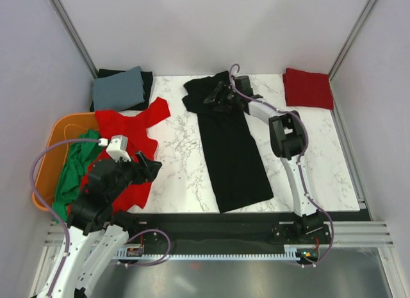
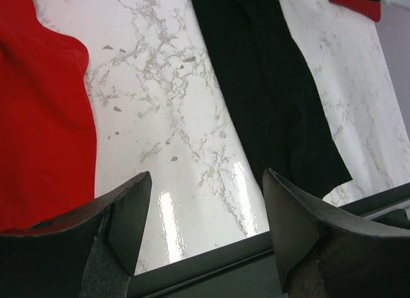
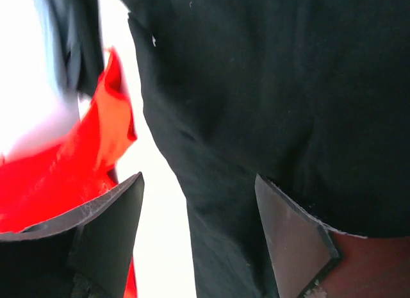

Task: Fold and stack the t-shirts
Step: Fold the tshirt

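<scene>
Marble counter (image 1: 174,160): folded stack (image 1: 118,88) upper left, folded red shirt (image 1: 308,88) upper right. Black shirt (image 1: 232,154) lies half-folded centre; spread red shirt (image 1: 127,128) and green shirt (image 1: 70,176) wait left. Left gripper (image 1: 150,166), right gripper (image 1: 216,96) both released.

A white, grey-veined marble table (image 1: 179,176) stands between plain pale grey walls (image 1: 211,29), with slanting metal posts (image 1: 72,32) at the back corners, a slotted metal rail (image 1: 359,232) along its near edge and light glaring off its top.

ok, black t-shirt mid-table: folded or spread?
Partly folded: the black t-shirt lies as one long narrow strip, its far end bunched; not yet a compact square.
</scene>
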Controlling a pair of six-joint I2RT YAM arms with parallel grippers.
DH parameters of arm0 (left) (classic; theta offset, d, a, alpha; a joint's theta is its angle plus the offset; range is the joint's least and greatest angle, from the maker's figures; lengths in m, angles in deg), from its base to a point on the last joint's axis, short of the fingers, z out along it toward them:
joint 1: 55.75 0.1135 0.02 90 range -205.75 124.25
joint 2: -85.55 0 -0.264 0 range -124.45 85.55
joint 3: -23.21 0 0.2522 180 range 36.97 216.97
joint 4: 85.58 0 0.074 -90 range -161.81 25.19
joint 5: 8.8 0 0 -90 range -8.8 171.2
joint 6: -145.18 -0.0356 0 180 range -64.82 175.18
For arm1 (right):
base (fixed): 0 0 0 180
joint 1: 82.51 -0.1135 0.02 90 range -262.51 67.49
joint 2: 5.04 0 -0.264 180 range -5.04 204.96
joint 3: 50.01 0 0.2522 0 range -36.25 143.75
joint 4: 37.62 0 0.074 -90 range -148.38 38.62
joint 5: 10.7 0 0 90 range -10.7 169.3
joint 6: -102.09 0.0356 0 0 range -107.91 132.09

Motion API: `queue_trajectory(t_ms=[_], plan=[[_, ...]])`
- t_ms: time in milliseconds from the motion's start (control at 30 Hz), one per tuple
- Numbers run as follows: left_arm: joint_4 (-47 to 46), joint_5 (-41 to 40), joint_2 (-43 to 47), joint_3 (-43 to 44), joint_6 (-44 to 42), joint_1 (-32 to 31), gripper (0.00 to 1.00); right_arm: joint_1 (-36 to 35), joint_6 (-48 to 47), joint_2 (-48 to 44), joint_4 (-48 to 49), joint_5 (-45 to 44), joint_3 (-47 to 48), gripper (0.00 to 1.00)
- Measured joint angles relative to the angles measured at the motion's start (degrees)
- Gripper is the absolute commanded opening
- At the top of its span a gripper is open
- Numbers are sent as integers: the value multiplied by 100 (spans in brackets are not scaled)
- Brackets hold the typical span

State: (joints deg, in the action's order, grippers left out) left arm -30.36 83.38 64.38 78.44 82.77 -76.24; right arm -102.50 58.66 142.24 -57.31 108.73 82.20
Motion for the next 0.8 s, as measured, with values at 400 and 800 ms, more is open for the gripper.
queue_trajectory(t_ms=[400,800], plan=[[-2,142,-243,-44,2,0,77,487,507,-413,686,-909,-734,82],[-42,472,-568,-48,238,0,73,181,-72,-1281,-778,-1268,-577,93]])
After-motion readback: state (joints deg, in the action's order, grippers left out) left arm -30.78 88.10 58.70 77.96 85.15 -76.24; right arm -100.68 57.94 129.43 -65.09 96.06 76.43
